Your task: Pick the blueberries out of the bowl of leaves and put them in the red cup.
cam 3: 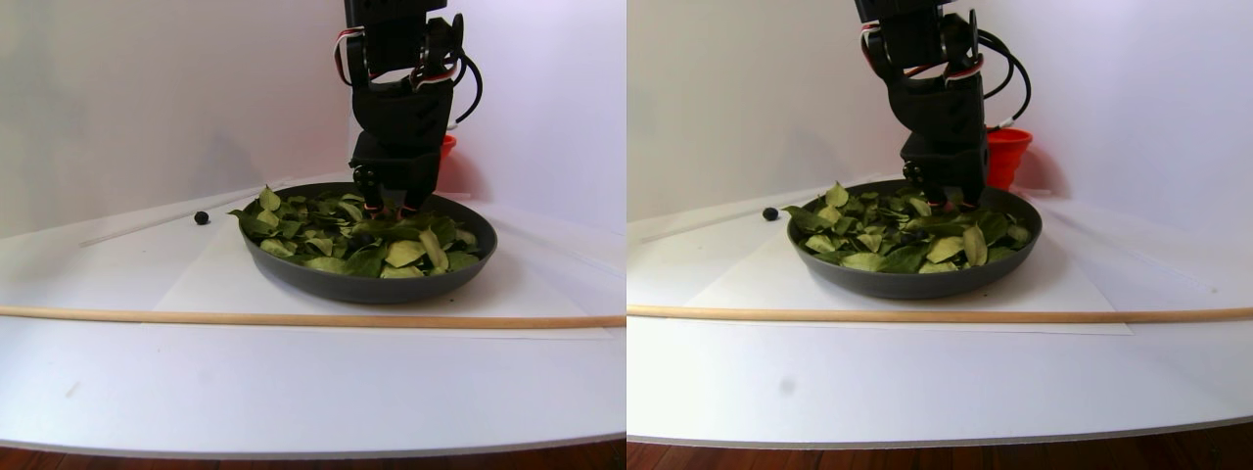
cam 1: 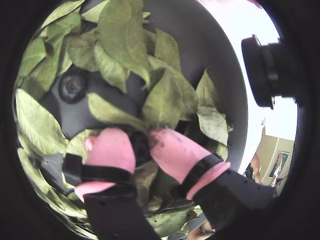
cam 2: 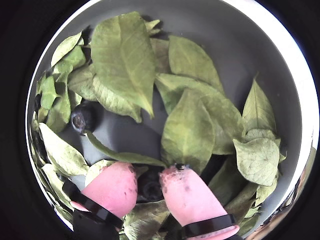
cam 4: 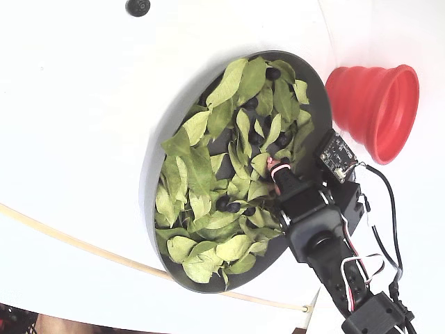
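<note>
Pink fingers (cam 2: 187, 192), green leaves (cam 2: 187, 130), dark grey bowl (cam 4: 316, 104), red cup (cam 4: 375, 104).

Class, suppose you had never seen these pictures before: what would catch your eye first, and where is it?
First the dark grey bowl heaped with green leaves, mid-table in the fixed view. Next the tool, its pink fingertips down among the leaves on either side of a dark blueberry. Then the red cup just outside the bowl's rim.

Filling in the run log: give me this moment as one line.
tool: down in bowl of leaves, pads around one blueberry | another blueberry left | red cup: beside bowl
</note>
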You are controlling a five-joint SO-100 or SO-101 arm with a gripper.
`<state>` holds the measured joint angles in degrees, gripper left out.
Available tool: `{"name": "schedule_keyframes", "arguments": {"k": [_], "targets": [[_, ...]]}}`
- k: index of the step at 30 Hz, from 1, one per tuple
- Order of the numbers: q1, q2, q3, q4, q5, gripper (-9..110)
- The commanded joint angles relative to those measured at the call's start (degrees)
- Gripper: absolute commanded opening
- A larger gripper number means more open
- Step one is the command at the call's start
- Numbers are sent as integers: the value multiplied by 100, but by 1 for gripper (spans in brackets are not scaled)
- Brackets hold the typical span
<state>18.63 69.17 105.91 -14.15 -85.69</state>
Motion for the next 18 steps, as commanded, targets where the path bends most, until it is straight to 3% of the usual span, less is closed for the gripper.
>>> {"name": "schedule_keyframes", "arguments": {"k": [1,18], "targets": [[53,510,-176,-9,9,8],[123,1011,-439,158,-185,8]]}}
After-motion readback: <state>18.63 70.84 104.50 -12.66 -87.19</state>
